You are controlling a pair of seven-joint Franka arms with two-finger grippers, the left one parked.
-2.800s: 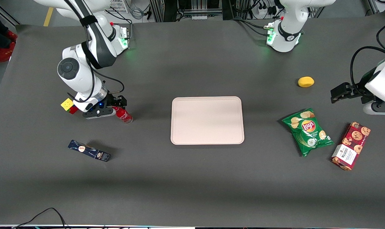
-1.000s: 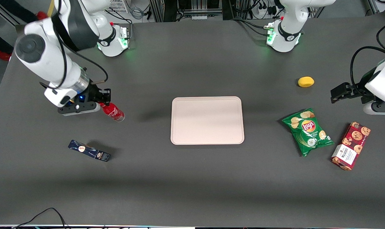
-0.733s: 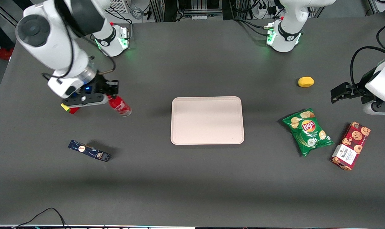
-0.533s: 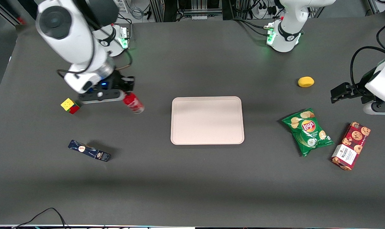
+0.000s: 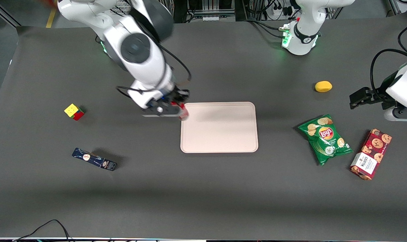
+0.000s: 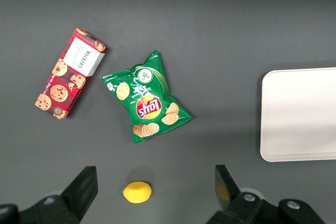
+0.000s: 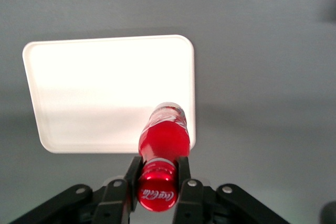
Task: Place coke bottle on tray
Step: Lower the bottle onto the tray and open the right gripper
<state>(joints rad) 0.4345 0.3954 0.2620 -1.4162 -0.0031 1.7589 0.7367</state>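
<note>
The tool (image 5: 176, 109) is clamped on the coke bottle (image 5: 183, 113), gripping it just below the red cap, and the wrist view shows it clearly: fingers (image 7: 132, 174) pressed on either side of the neck, the bottle (image 7: 164, 135) hanging base-down over the edge of the tray (image 7: 94, 87). From the front, the bottle is up off the bench (image 5: 203, 195), right at the tray's (image 5: 220, 134) rim on the working arm's end, at the corner farther from the front camera. So the pick is done and the carry looks nearly finished. What's left, by the look of it: bring the bottle a little further in over the tray floor, lower it, and let go. The tray is bare, with plenty of room to land.

Elsewhere on the bench, the puzzle cube (image 5: 74, 111) and dark blue box (image 5: 94, 159) sit well apart toward the working arm's end. The chip bag (image 5: 325, 138), cookie box (image 5: 371, 154) and lemon (image 5: 323, 86) lie toward the parked arm's end.
</note>
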